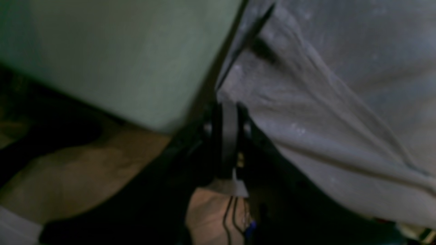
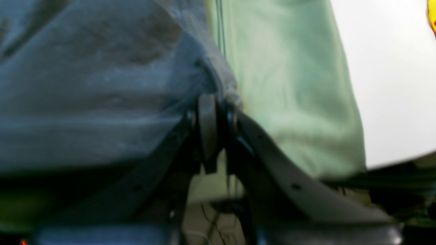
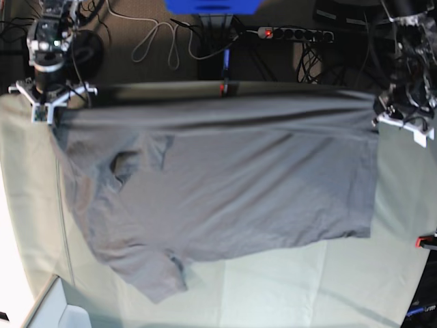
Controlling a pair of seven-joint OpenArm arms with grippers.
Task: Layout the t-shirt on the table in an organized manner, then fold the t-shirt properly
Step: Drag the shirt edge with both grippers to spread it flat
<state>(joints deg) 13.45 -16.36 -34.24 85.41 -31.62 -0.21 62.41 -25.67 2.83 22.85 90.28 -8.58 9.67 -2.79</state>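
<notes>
The grey t-shirt (image 3: 239,184) is stretched sideways across the mint-green table (image 3: 307,287), its far edge pulled taut between my two grippers. Its neck opening (image 3: 125,164) lies toward the left, and a sleeve (image 3: 160,273) trails at the lower left. My right gripper (image 3: 49,113) is at the far left corner, shut on the shirt's edge (image 2: 213,102). My left gripper (image 3: 381,113) is at the far right, shut on the shirt's other corner (image 1: 226,109). In the wrist views grey fabric (image 1: 323,102) (image 2: 85,85) fans out from the pinched fingers, beside the green cloth (image 1: 119,51) (image 2: 289,85).
Small red clamps sit at the table's far edge (image 3: 222,87) and right edge (image 3: 425,240). Behind the table lie a power strip (image 3: 293,33), loose cables (image 3: 153,37) and a blue object (image 3: 212,5). White floor (image 3: 10,260) borders the left side.
</notes>
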